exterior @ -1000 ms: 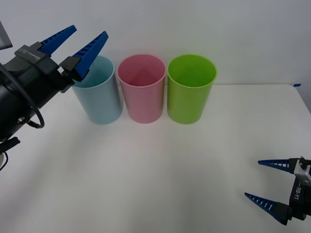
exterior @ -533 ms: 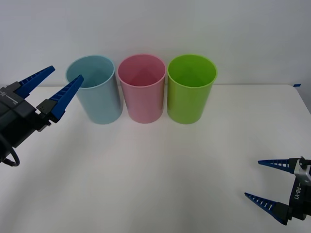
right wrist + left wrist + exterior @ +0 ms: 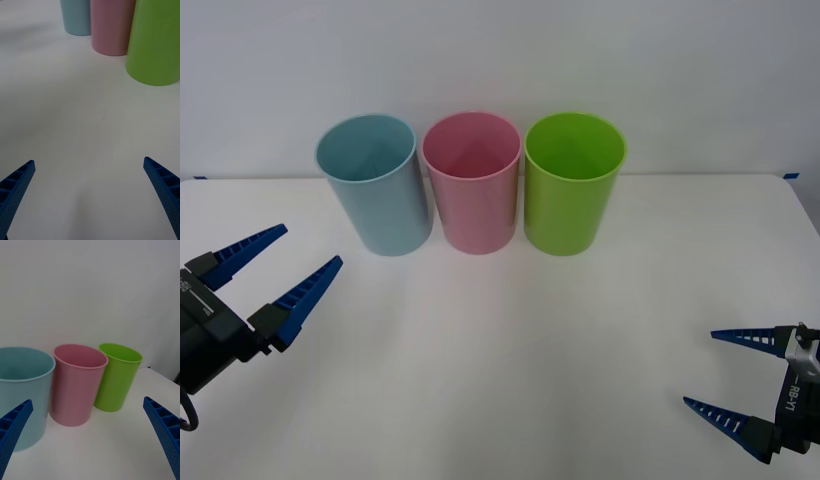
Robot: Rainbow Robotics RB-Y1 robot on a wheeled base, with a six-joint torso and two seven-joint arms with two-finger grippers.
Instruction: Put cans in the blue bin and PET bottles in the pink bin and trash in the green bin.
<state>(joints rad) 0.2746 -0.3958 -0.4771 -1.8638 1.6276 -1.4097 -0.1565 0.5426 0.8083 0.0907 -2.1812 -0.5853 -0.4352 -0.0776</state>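
Left tool hangs high over the near-left part of the bench, fingers spread wide, nothing between them; it points toward the row of bins from the near side. Right tool sits low at the near-right corner, also wide open and empty, apparently parked. Three bins stand upright in a line at the far side of the bench: blue bin on the left, pink bin in the middle, green bin on the right. Blue and pink rims look to be touching or nearly so; pink and green likewise close. What can be seen of their interiors from above looks empty, though the bottoms are hidden. No can, bottle or trash lies on the bench surface, so sorting looks finished or stalled. Risks, as I judge them: the bins are tall, light and packed close, so a sideways sweep of the left tool could clip the blue bin and topple its neighbours. Spread fingers widen that sweep. Nothing else stands between either tool and the bins.
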